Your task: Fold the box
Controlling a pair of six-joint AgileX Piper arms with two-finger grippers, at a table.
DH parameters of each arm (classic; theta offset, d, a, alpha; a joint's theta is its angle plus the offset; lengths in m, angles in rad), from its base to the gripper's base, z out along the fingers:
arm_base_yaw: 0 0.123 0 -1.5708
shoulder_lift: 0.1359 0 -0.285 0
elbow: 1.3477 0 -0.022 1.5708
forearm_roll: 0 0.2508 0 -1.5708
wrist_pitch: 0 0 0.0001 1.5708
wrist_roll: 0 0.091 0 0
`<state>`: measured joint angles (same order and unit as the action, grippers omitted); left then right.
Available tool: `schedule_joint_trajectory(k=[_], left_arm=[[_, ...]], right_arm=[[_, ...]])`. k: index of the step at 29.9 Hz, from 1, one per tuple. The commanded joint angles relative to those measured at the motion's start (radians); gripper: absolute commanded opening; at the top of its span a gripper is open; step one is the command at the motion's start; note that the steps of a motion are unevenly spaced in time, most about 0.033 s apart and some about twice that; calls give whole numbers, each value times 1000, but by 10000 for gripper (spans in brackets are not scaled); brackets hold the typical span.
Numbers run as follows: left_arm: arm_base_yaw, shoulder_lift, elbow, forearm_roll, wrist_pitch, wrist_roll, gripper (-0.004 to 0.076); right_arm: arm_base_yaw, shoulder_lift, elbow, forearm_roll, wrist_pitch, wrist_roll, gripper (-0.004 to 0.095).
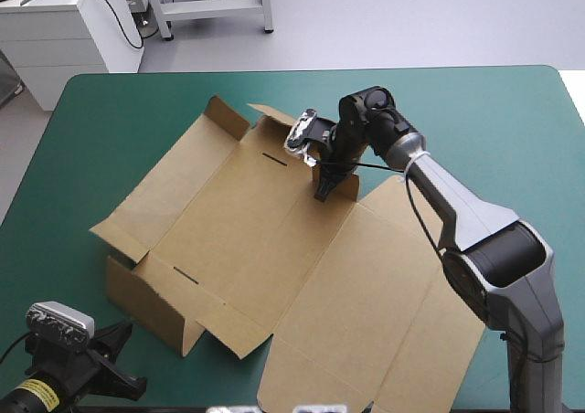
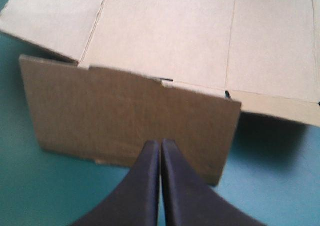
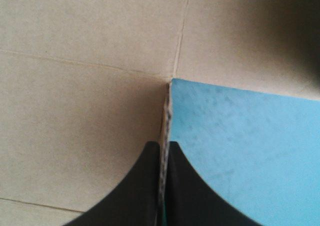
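The brown box (image 1: 274,239) lies mostly flat on the teal-green cover, a cut sheet with its near-left wall (image 1: 146,299) raised. My right gripper (image 1: 326,190) stands at the sheet's far side, shut on the edge of a small upright flap (image 3: 164,116) that runs between its fingers. My left gripper (image 1: 121,342) sits at the table's near-left corner, shut and holding nothing. In the left wrist view its tip (image 2: 161,144) points at the outer face of the raised wall (image 2: 125,111), just short of it.
The sheet's large panel (image 1: 366,340) reaches the table's near edge. Small flaps (image 1: 227,116) stick up at the sheet's far-left corner. Bare teal-green cover (image 1: 512,130) lies beyond the right arm and along the left edge (image 1: 55,175).
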<state>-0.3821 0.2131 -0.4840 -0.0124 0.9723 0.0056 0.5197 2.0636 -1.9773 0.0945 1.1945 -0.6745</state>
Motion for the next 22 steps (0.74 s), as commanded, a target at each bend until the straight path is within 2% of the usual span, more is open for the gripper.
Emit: schedule_joint_trajectory(k=[1, 13, 22], left_arm=[[-6, 12, -31, -2, -63, -6, -8], [-6, 12, -31, -2, -63, -6, -8], [-6, 12, -31, -2, -63, -6, -8]], right_arm=[[58, -24, -71, 0, -17, -97, -15], [191, -16, -112, -3, -66, -279, -16], [196, 3, -112, -24, -133, -259, -19]])
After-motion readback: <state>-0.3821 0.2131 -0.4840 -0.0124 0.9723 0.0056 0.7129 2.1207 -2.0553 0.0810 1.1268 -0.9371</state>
